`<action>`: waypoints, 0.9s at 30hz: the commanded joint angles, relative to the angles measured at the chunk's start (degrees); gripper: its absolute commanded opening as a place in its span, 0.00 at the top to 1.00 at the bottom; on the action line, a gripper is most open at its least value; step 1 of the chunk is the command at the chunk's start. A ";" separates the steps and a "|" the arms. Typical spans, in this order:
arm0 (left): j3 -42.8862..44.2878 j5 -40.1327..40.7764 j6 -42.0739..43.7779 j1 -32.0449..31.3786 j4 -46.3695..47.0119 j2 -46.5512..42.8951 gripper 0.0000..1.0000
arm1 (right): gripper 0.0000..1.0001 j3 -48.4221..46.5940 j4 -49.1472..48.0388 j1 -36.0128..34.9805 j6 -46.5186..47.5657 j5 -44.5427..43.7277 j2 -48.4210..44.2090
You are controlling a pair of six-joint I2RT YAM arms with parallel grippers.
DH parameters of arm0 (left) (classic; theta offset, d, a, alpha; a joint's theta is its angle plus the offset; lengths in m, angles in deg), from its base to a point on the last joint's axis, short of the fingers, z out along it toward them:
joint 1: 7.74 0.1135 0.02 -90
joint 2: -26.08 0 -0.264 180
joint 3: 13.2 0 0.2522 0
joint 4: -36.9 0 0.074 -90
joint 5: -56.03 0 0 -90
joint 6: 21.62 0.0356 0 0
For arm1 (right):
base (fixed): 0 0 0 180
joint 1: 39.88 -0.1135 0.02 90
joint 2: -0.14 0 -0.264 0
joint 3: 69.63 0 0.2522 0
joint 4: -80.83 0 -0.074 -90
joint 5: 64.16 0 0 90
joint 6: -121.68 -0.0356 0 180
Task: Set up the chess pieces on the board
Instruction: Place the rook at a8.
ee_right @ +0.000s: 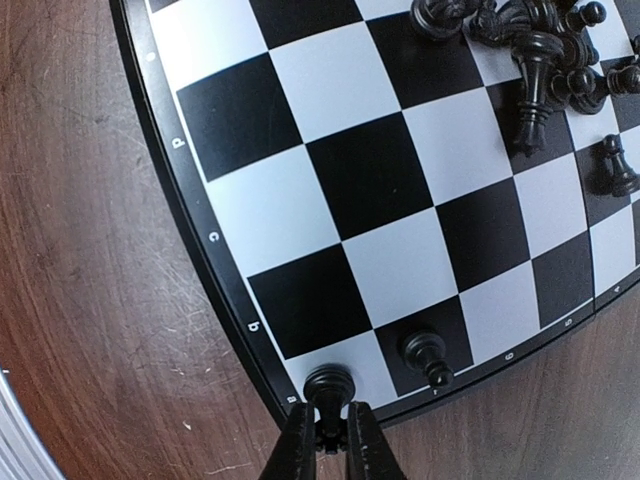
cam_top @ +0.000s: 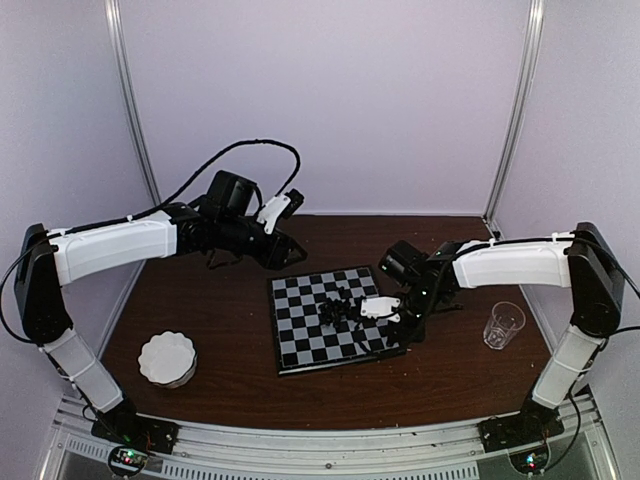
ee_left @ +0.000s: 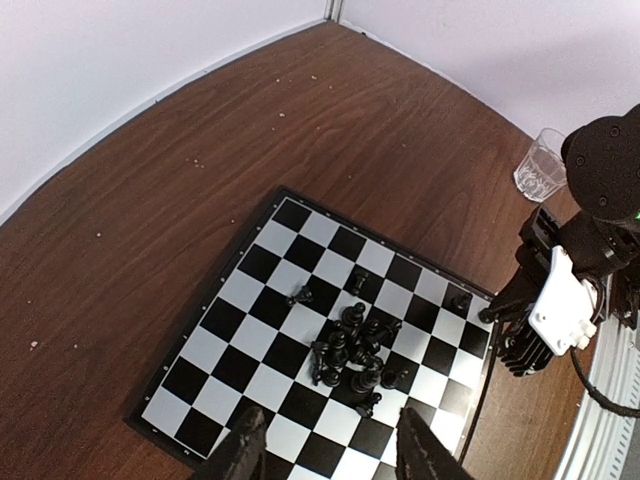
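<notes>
The board (cam_top: 297, 343) lies in the middle of the table. Several black chess pieces (cam_top: 340, 306) sit heaped near its centre, some lying on their sides (ee_left: 355, 352). My right gripper (ee_right: 326, 438) is shut on one black chess piece (ee_right: 328, 384) whose base rests on the white corner square. Another piece (ee_right: 426, 354) stands on the black square beside it. Over the board's far left corner hovers my left gripper (ee_left: 335, 448), open and empty, its two dark fingers (ee_left: 243, 445) well apart above the board's edge (ee_left: 230, 330).
A round white scalloped dish (cam_top: 167, 358) stands at the front left of the brown table. A clear glass (cam_top: 503, 323) stands to the right of the board, beyond the right arm. White walls close in the back and sides.
</notes>
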 commanded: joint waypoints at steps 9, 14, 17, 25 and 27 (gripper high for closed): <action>1.99 -1.49 -0.57 0.32 0.79 -0.05 0.55 | 0.88 -1.82 -0.16 -0.39 -0.13 -2.84 1.46; 1.99 -1.78 -0.56 0.32 0.71 0.01 0.55 | 0.82 -1.82 -0.02 -0.40 -0.42 -2.82 1.22; 1.98 -1.92 -0.56 0.32 0.72 0.11 0.55 | 0.79 -1.98 0.36 -0.40 -0.69 -2.24 0.70; 1.99 -2.14 -0.57 0.32 0.76 0.37 0.55 | 0.75 -3.95 3.82 -0.40 -2.20 -0.95 -2.50; 1.99 -1.95 -0.44 0.32 0.70 0.55 0.55 | 0.73 -5.53 5.44 -0.36 -2.90 -0.39 -4.74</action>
